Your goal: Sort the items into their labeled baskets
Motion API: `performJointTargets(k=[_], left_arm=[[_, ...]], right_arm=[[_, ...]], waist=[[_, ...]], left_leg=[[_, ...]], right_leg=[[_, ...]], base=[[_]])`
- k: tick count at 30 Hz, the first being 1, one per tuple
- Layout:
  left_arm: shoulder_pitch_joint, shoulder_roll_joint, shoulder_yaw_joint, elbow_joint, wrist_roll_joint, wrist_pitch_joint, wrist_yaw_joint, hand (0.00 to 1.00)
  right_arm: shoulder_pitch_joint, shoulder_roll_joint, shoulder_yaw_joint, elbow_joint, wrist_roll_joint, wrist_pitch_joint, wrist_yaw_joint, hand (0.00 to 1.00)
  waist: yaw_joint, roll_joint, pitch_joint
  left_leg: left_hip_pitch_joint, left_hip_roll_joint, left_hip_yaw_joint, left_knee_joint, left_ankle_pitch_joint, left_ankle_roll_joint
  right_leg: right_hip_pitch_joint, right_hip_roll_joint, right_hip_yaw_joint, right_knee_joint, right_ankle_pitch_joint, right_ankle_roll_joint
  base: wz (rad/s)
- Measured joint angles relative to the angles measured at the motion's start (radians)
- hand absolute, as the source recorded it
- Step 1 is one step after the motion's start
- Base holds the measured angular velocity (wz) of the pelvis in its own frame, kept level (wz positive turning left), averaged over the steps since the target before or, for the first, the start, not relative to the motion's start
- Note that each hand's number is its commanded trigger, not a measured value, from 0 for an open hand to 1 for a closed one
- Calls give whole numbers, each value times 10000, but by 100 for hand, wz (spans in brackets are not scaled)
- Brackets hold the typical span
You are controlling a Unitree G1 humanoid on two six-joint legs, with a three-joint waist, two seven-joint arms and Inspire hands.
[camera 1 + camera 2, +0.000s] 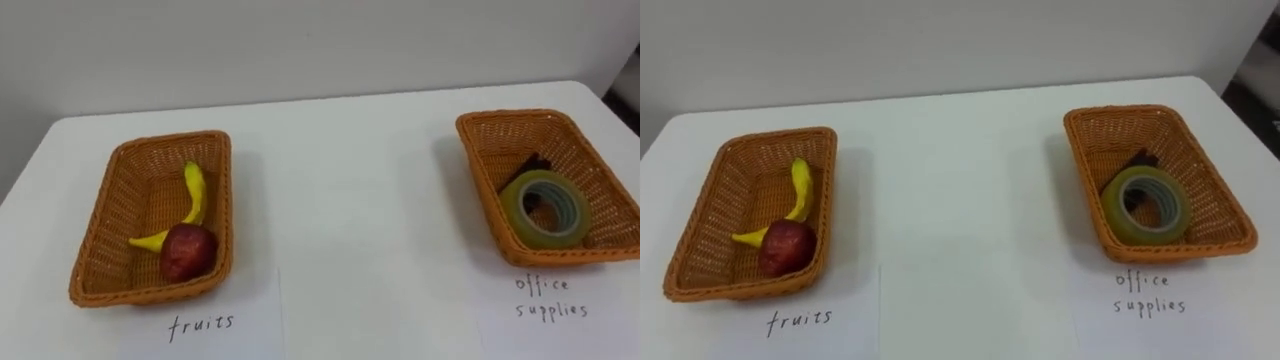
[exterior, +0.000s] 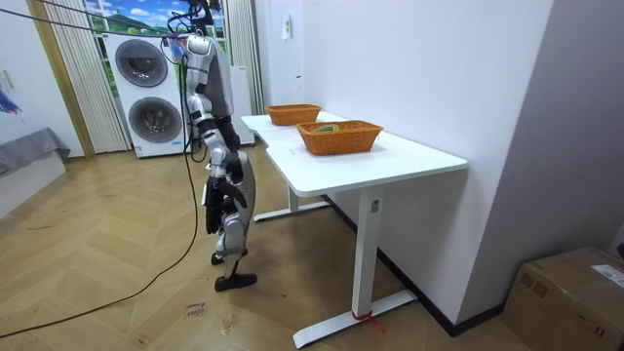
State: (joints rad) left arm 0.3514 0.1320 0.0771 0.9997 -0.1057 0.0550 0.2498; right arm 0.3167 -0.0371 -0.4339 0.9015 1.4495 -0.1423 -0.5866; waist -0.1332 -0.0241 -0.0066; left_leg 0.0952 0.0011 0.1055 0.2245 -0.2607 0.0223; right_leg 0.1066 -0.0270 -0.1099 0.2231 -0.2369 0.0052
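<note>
So, writing first: a sheet of paper (image 1: 203,322) lies on the white table (image 1: 350,200) right in front of the left wicker basket (image 1: 100,230), and it says "fruits" in handwriting. Another sheet (image 1: 550,298) sits in front of the right wicker basket (image 1: 480,170) with "office supplies" handwritten over two lines. Both are easy to read.

Around all that, the room view has the robot standing on a wood floor at the long edge of the table, facing it. Two stacked washing machines (image 2: 148,97) are behind it at the room view's left. A cardboard box (image 2: 575,292) sits on the floor at the lower right. The two baskets are well apart on the tabletop, with bare table between them and a plain pale wall behind.

As for the task stuff, the fruits basket holds a curved yellow banana (image 1: 192,200). A dark red apple (image 1: 187,252) is touching its lower end, near the basket's front right corner. The office basket holds a big roll of clear, greenish tape (image 1: 545,208) tilted against the front wall. Some small dark item (image 1: 535,163) is just behind it, mostly hidden, so it's hard to say what it is.

The robot's right hand (image 2: 214,192) hangs down by its side in the room view, well away from the baskets. It's open.
</note>
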Motion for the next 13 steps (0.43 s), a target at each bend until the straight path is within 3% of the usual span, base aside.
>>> performJointTargets(k=[3, 6, 9, 13], left_arm=[[-41, -1, -4, -101, 11, 107, -240, 0], [-17, -20, -1, -222, 100, 280, -337, 0], [-7, -108, -4, -345, 353, 381, -515, 0], [-47, -221, 15, -245, 346, 392, -808, 0]], right_arm=[[-89, -44, -10, 435, -80, 341, 244, 0], [-123, -45, -16, 1079, -158, 752, 544, 0], [-238, -45, 6, 1854, -415, 1149, 1079, 0], [-503, -103, 692, 2905, -1380, 1708, 2455, 0]], waist=[[-17, -138, -19], [-17, -113, -28], [9, 0, -24], [42, 153, 4]], left_leg=[[-34, -18, -47, -37, 0, 1], [-24, -32, -95, -28, -1, 1], [36, -27, -106, -17, -1, 1], [148, -15, -129, -112, -6, -7]], right_leg=[[22, -8, -26, -31, 0, 1], [63, -7, -22, -37, -1, 3], [128, -3, -80, -38, 0, 3], [229, 4, -163, -34, 1, 2]], base=[[4], [6], [1], [0]])
